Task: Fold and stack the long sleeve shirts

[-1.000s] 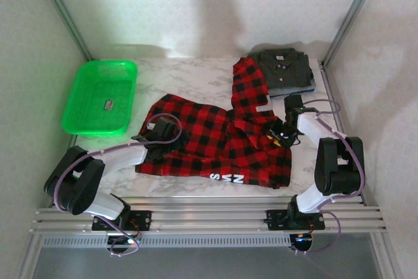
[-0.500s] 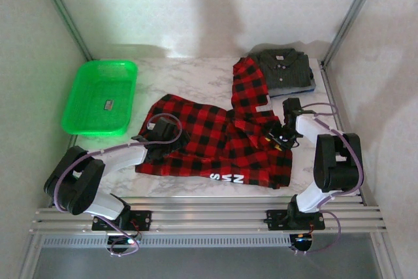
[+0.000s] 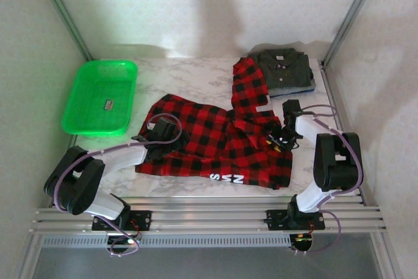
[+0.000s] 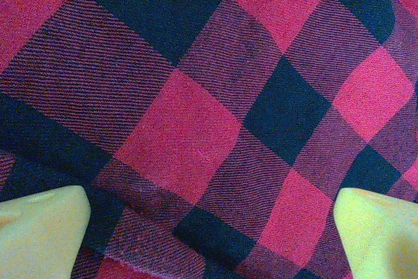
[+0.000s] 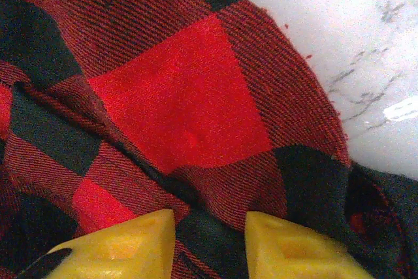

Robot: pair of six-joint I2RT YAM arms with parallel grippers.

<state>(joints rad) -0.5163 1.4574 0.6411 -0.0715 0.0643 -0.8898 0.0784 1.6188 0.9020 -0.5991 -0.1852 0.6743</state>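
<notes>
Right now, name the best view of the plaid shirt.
Top external: the whole plaid shirt lies spread out, lettering visible. Both wrist views catch close patches of weave, the right also its edge.

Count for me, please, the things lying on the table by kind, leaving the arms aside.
Shirts: 2, the plaid shirt and the grey shirt
Other garments: 1, the blue garment under the grey shirt
Baskets: 1, the green basket
Small items: 1, the tag in the basket
Total: 5
</notes>
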